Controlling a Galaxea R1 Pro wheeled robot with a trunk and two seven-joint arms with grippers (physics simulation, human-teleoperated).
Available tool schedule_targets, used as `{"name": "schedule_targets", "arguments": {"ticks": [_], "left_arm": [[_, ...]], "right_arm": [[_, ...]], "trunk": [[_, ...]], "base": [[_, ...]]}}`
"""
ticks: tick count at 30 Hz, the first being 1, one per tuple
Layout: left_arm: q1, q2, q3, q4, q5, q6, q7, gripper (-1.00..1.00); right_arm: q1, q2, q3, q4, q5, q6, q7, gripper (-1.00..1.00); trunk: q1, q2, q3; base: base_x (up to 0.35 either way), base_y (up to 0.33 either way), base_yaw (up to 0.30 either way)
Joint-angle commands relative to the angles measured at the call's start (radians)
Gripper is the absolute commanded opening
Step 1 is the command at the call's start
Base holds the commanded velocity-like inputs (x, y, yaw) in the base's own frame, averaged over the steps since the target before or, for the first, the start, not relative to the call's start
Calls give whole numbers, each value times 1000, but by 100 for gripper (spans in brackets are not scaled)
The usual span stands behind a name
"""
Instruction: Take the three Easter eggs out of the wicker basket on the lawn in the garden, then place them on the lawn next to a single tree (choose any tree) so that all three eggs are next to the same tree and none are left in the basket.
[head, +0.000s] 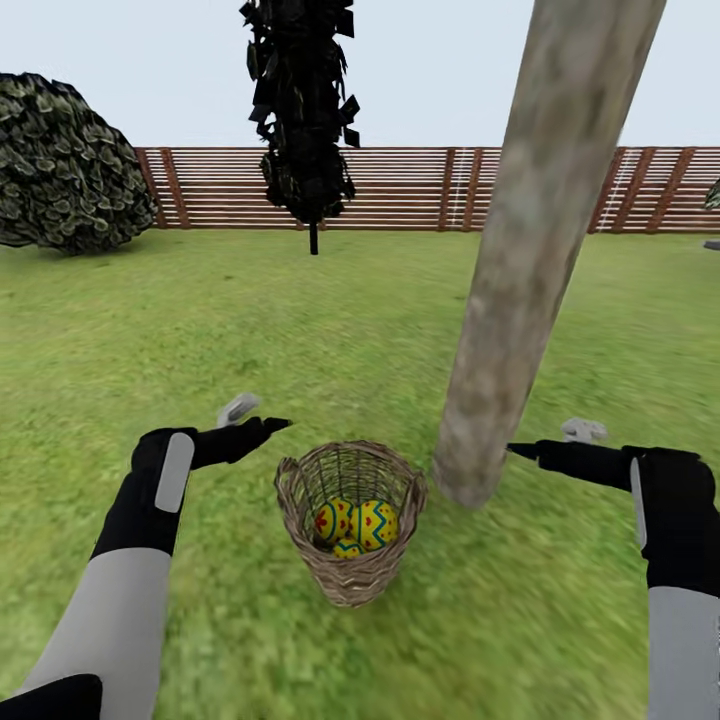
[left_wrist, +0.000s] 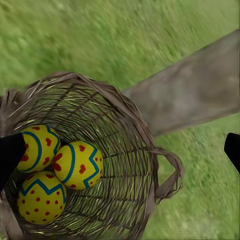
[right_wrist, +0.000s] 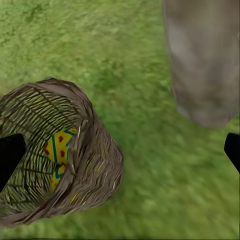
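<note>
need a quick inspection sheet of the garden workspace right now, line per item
surface: flat mottled green lawn, basket and trunk standing on it
job's things: three bright yellow Easter eggs with blue zigzags and red dots all lie inside the small round brown wicker basket; thick pale grey-beige leaning tree trunk stands close beside the basket, apart from it
clutter: nothing seen
grippers: left tool hangs beside the basket, right tool by the trunk base; both empty, fingers spread
cables: nothing seen
surroundings: brown horizontal-slat wooden fence, round dark-green bush, thin-stemmed black-leaved tree
</note>
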Motion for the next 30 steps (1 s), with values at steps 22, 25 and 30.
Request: {"name": "schedule_targets", "arguments": {"ticks": [22, 25, 30], "left_arm": [[1, -6, 4, 2, -8, 6, -12, 100], [1, -6, 4, 2, -8, 6, -12, 100], [1, -6, 4, 2, -8, 5, -12, 100]], "right_arm": [[7, 3, 0, -2, 10, 2, 8, 100], [7, 3, 0, -2, 12, 2, 6, 100], [7, 7, 2, -1, 35, 2, -45, 100]], "trunk": [[0, 0, -1], [0, 0, -1], [0, 0, -1]], "base": [[0, 167, 294], [0, 302, 294], [0, 88, 294]]}}
